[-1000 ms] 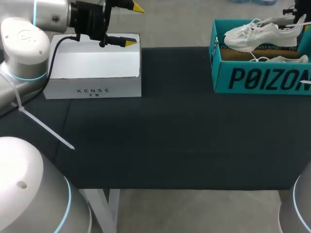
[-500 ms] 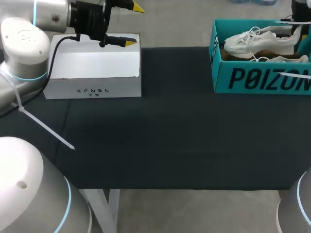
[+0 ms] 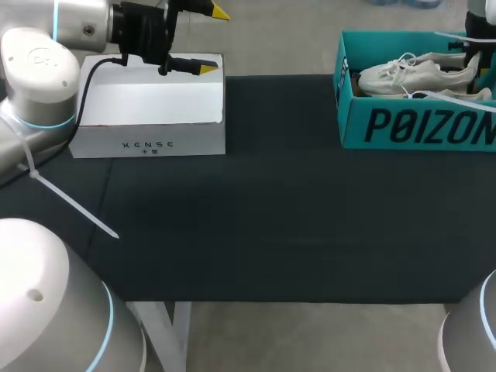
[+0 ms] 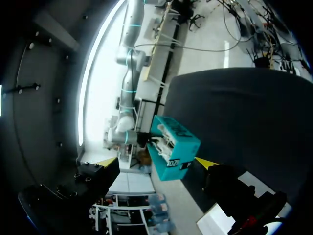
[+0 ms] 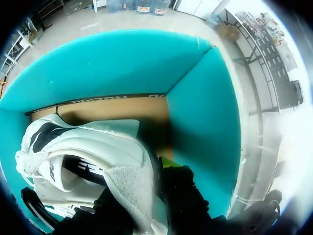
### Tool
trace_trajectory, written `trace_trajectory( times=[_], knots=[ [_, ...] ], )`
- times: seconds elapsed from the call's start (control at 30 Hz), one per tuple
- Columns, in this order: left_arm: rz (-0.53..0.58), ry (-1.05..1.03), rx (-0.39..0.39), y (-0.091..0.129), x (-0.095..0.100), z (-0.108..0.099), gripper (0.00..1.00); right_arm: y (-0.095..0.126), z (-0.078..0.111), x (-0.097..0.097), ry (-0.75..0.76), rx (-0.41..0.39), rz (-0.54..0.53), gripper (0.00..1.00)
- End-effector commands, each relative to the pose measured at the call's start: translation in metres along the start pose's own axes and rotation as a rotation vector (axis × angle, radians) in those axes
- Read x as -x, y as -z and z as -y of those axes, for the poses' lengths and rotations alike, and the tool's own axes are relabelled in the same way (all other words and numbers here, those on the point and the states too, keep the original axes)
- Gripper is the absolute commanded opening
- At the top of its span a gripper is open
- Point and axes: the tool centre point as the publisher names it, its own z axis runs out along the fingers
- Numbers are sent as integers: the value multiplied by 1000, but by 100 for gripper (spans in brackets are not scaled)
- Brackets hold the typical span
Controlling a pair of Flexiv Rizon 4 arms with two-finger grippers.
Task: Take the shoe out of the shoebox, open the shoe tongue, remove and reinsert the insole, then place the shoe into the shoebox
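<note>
A white shoe [image 3: 411,74] sits low inside the teal shoebox [image 3: 418,124] at the table's far right corner, toe toward the middle. My right gripper [image 3: 474,66] is at its heel. In the right wrist view that gripper [image 5: 146,196] is shut on the shoe's [image 5: 93,147] padded heel collar, inside the shoebox's teal walls [image 5: 122,68], with brown cardboard below. My left gripper [image 3: 213,40] hangs open over the far left of the table, holding nothing. In the left wrist view the left gripper [image 4: 155,162] is open, with the shoebox [image 4: 173,147] far ahead across the table.
A white cardboard box [image 3: 151,108] stands at the far left under my left gripper. Another white shoe part [image 3: 457,94] shows along the shoebox's near wall. The dark cloth-covered table [image 3: 271,217] stretches between the two boxes.
My right gripper has lowered the shoe from above the shoebox's rim down into the shoebox. The left arm has not moved.
</note>
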Motion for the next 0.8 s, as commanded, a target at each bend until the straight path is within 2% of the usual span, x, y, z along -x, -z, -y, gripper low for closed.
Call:
trace_trajectory(
  times=[0.03, 0.3, 0.43, 0.47, 0.5, 0.53, 0.8],
  knots=[
    [-4, -1, 0, 1, 0, 0, 100, -12, -13, -3, 8, -67, 1, 0],
    [-4, -1, 0, 1, 0, 0, 100, -28, -7, -6, 5, -113, -3, 0],
    [-4, -1, 0, 1, 0, 0, 100, -29, -4, -7, 13, -126, 1, 0],
    [-4, -1, 0, 1, 0, 0, 100, -28, -4, -7, 12, -127, 2, 25],
    [-4, -1, 0, 1, 0, 0, 100, -25, -3, -7, 11, -127, 2, 45],
    [-4, -1, 0, 1, 0, 0, 100, -23, -3, -6, 9, -125, 5, 100],
    [-4, -1, 0, 1, 0, 0, 100, 9, 1, -7, -5, -81, 25, 100]
  ],
)
